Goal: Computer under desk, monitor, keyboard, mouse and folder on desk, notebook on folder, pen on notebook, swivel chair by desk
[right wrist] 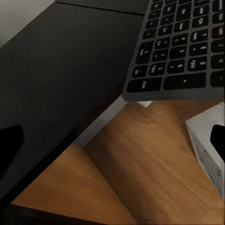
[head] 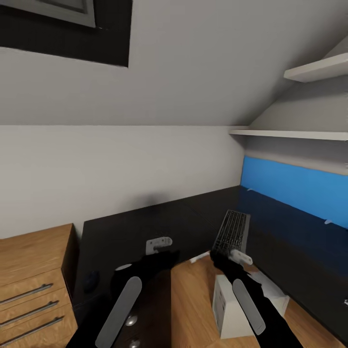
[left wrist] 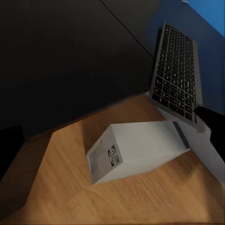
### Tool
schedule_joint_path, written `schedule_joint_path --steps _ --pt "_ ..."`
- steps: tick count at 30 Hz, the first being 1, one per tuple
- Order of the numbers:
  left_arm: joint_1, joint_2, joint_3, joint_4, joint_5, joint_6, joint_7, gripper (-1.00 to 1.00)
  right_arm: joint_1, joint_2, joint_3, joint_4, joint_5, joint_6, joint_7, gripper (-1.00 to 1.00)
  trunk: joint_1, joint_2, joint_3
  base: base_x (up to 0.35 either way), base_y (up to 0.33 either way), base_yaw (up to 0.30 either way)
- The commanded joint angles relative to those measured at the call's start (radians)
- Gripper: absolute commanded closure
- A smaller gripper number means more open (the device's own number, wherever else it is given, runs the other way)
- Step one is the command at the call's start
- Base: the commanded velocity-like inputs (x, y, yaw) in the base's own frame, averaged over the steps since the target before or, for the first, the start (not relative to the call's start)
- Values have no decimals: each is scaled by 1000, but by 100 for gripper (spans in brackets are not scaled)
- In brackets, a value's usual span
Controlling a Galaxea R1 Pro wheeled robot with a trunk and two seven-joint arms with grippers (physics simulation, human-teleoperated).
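The black desk [head: 121,232] wraps round the corner, with its blue back panel [head: 295,188] on the right. The keyboard [head: 232,231] lies on the desk; its near end juts over the inner edge above the wooden floor, as the right wrist view [right wrist: 183,47] and left wrist view [left wrist: 178,70] show. My right gripper [head: 240,256] hovers just short of that end, open, its fingers [right wrist: 10,140] wide apart and empty. My left gripper [head: 159,244] hangs open over the desk's edge. The computer [head: 226,309] [left wrist: 136,150] stands on the floor below. Monitor, folder and swivel chair are out of view.
A light-wood drawer cabinet [head: 29,285] adjoins the desk's left end. Two wall shelves [head: 314,72] hang at the upper right under a sloping ceiling. A white panel [head: 273,290] stands beside the computer. A small dark lump [head: 91,280] lies on the desk's left part.
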Motion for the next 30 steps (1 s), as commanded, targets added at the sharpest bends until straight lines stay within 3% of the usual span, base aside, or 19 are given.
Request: schedule_joint_path --steps 1,10,22,30 --pt "-1 0 -1 -1 10 2 10 -100 0 0 1 -1 -7 3 -7 -100 -1 -1 -1 -308 0 0" --pt "-1 0 -1 -1 10 2 11 -100 0 0 1 3 -9 2 0 -100 -1 -1 -1 -286 0 0" --pt "-1 0 0 -1 10 2 11 -100 2 5 4 3 -11 -52 -4 -100 -1 -1 -1 -25 0 0" --pt "-1 0 2 -47 16 5 12 -100 5 5 3 33 -16 -87 -2 -100 -1 -1 -1 0 0 0"
